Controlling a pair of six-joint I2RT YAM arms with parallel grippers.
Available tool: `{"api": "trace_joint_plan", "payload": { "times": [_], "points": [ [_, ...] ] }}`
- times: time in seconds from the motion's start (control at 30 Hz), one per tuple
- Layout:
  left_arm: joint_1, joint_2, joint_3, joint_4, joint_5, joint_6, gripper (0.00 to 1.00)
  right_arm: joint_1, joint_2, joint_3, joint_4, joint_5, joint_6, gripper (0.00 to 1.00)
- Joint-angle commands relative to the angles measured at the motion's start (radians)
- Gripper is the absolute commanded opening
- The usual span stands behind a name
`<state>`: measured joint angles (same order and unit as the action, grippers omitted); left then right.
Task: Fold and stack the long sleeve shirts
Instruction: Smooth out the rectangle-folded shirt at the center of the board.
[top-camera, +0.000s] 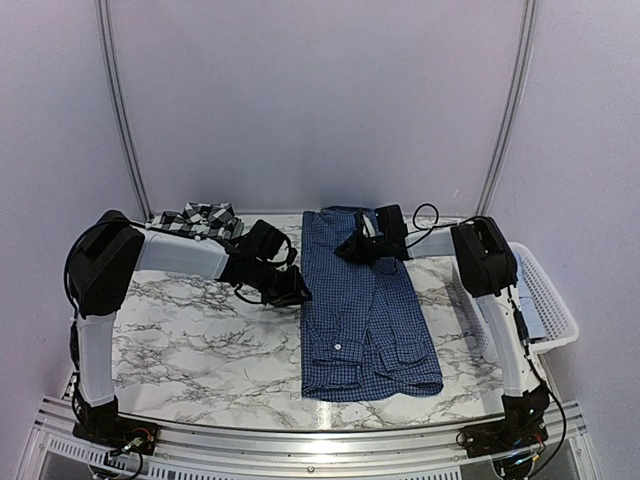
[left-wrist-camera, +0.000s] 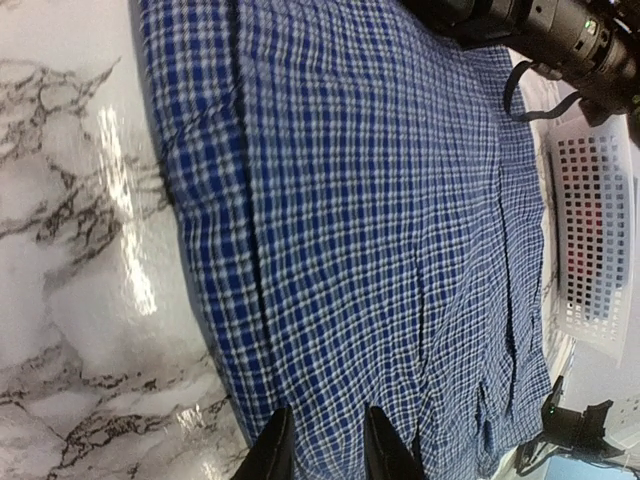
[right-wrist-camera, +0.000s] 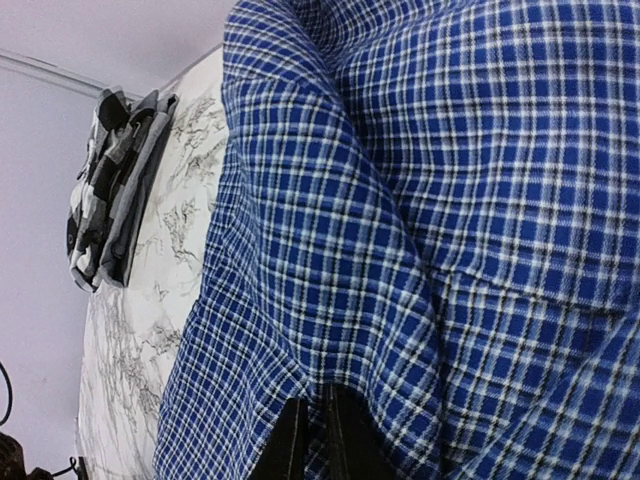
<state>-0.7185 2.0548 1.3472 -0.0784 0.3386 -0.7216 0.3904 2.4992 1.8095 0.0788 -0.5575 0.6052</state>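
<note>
The dark blue checked shirt (top-camera: 365, 315) lies folded lengthwise in the middle of the table. It fills the left wrist view (left-wrist-camera: 380, 230) and the right wrist view (right-wrist-camera: 450, 200). My left gripper (top-camera: 299, 292) is at the shirt's left edge, low over the cloth, and is mostly shut. My right gripper (top-camera: 345, 250) is on the shirt's far part, shut on a fold of the cloth that puckers at its tips (right-wrist-camera: 312, 425). The black-and-white plaid shirt (top-camera: 200, 218) lies folded at the back left, also in the right wrist view (right-wrist-camera: 115, 190). The pale blue shirt is in the white basket.
The white slatted basket (top-camera: 548, 295) stands at the table's right edge, also in the left wrist view (left-wrist-camera: 590, 230). The marble tabletop (top-camera: 190, 340) shows left of the blue shirt. My right arm (left-wrist-camera: 540, 25) reaches over the shirt's far end.
</note>
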Motion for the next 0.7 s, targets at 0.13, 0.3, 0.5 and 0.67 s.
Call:
{"api": "trace_joint_plan", "payload": {
  "times": [0.13, 0.3, 0.5, 0.67],
  "points": [
    [0.074, 0.080, 0.151, 0.040, -0.085, 0.037, 0.26, -0.019, 0.054, 0.086, -0.014, -0.021, 0.043, 0.09],
    [0.124, 0.204, 0.353, -0.003, -0.146, 0.074, 0.29, -0.020, -0.012, 0.091, -0.012, -0.003, 0.034, 0.13],
    [0.151, 0.349, 0.559, -0.033, -0.184, 0.106, 0.36, -0.018, 0.044, 0.186, 0.096, -0.028, 0.131, 0.17],
    [0.172, 0.454, 0.716, -0.049, -0.220, 0.100, 0.38, -0.020, 0.176, 0.273, 0.237, -0.050, 0.241, 0.17]
  ]
}}
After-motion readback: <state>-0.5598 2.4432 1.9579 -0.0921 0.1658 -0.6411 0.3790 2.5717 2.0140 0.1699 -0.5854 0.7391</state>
